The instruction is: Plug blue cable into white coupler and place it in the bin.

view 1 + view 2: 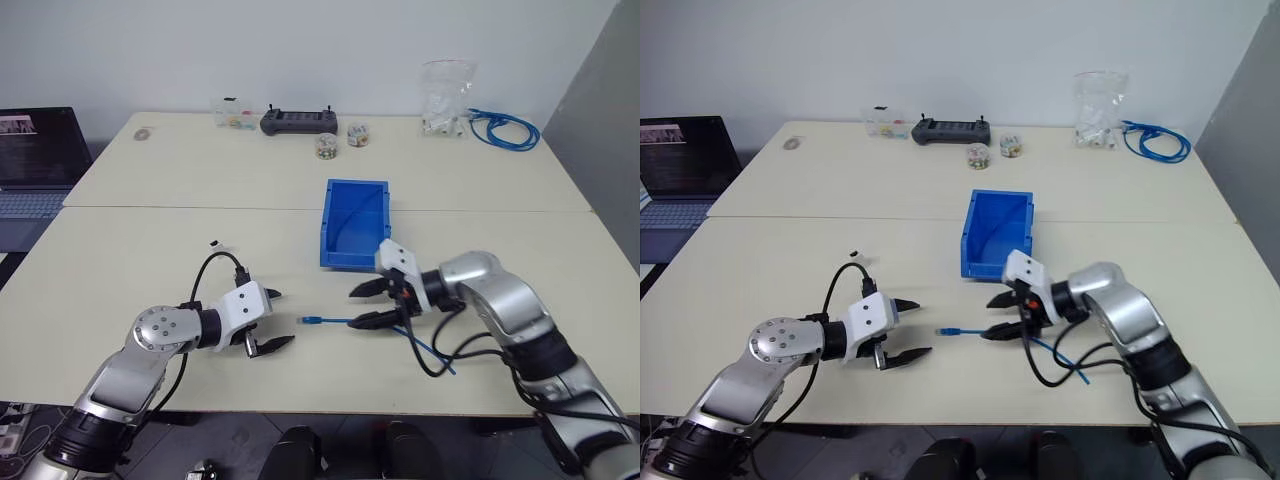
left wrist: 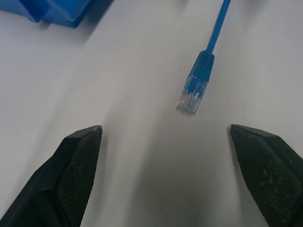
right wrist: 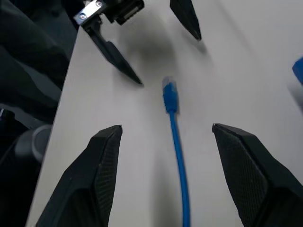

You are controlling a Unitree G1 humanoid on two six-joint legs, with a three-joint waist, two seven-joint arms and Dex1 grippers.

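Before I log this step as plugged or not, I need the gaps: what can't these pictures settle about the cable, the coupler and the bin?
- The white coupler: it may be the small white object behind the left gripper in the eye views; it is too small to be sure.
- The blue cable: its run behind the right gripper is hidden by the gripper.
- The bin: cut off by the edge and blurred in the left wrist view.
- Clear bag: contents too small to identify.

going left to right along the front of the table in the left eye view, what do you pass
left hand → plug end of the blue cable → right hand
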